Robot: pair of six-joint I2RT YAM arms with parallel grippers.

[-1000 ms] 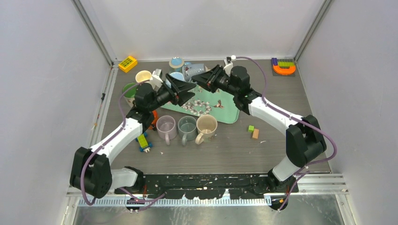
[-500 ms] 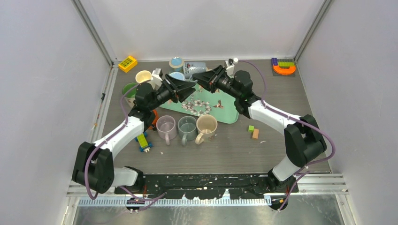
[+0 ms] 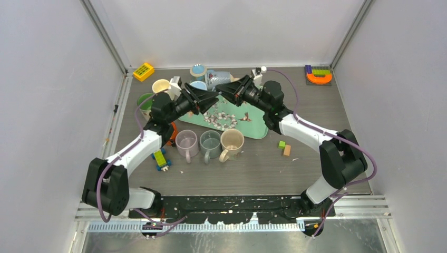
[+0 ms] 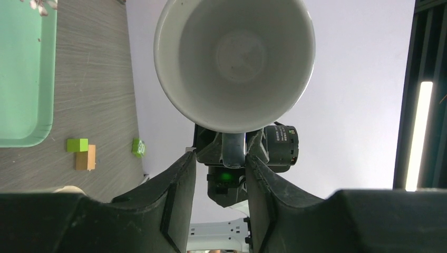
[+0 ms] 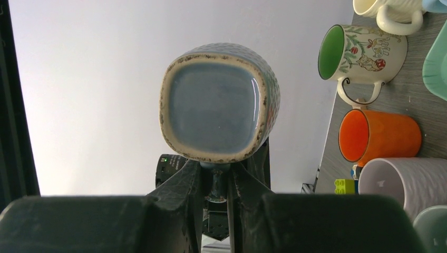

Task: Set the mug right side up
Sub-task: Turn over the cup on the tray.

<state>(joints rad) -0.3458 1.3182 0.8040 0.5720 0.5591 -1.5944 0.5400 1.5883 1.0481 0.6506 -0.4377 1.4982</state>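
The right gripper (image 5: 215, 182) is pinching the handle of the blue mug (image 5: 219, 103), holding it aloft over the green tray (image 3: 259, 127). The mug's axis is lying horizontal, mouth facing the left gripper (image 4: 221, 168), whose jaws are standing parted about the handle.

Legend, overhead view as I see it from the console: grey wood-grain table (image 3: 316, 158); on it, toward the far side, a teal tray (image 3: 259, 126); nearer me, side by side in a row, a lilac mug (image 3: 186, 141), a grey-green mug (image 3: 210, 140) and a beige mug (image 3: 232, 140); to their right a green block (image 3: 282, 144) just beside a tan block (image 3: 287, 151); to their left a toy brick stack (image 3: 161, 159); by the left edge a cream mug (image 3: 161, 86) and a green-lined mug (image 3: 145, 100); in the far-left corner a yellow block (image 3: 143, 71); in the far-right corner an orange U-shaped toy (image 3: 318, 78).
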